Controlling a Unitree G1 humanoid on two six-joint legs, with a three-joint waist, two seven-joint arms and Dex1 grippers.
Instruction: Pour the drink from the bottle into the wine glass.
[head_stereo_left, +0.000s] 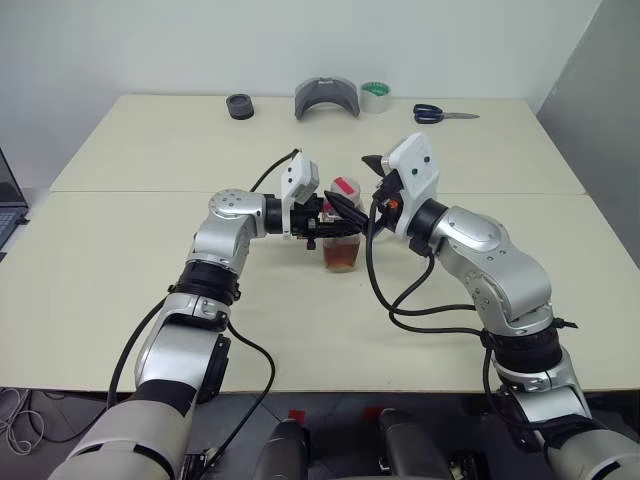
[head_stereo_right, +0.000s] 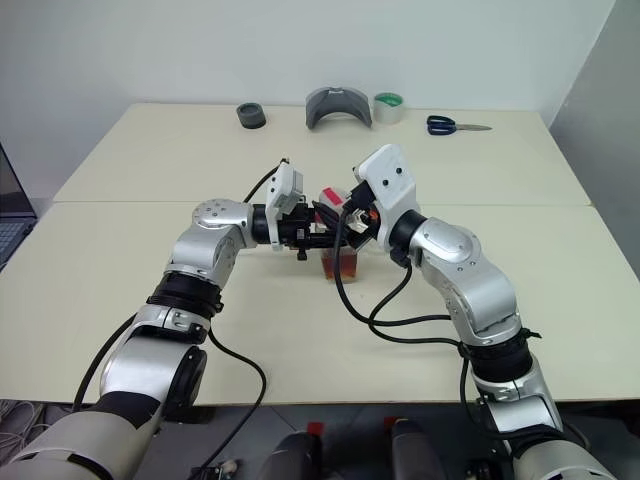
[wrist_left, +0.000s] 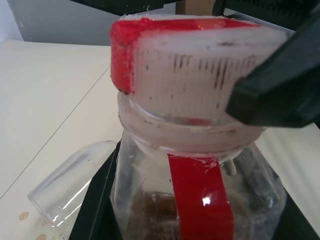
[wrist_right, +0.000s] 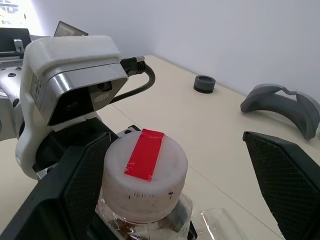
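The bottle (head_stereo_left: 342, 240) is held up over mid-table, clear plastic with a red label strip (wrist_left: 202, 200) and a white cap with red tape (wrist_right: 144, 165). Amber drink (head_stereo_left: 341, 258) fills its lower part. My left gripper (head_stereo_left: 335, 232) reaches in from the left and is shut on the bottle's body below the neck. My right gripper (wrist_right: 180, 185) hangs open at cap height, one black finger (wrist_right: 75, 185) against the cap's side and the other finger (wrist_right: 287, 185) well clear. Just beyond the bottle a bit of clear glass (wrist_left: 65, 190) shows, apparently the wine glass (wrist_right: 217, 222); its stem and foot are hidden.
Along the table's far edge lie a black ring (head_stereo_left: 239, 106), a grey curved piece (head_stereo_left: 326, 98), a tape roll (head_stereo_left: 375, 97) and scissors (head_stereo_left: 440, 113). A laptop (head_stereo_left: 8, 205) sits off the left side. The cream table (head_stereo_left: 120, 280) has free room on both sides.
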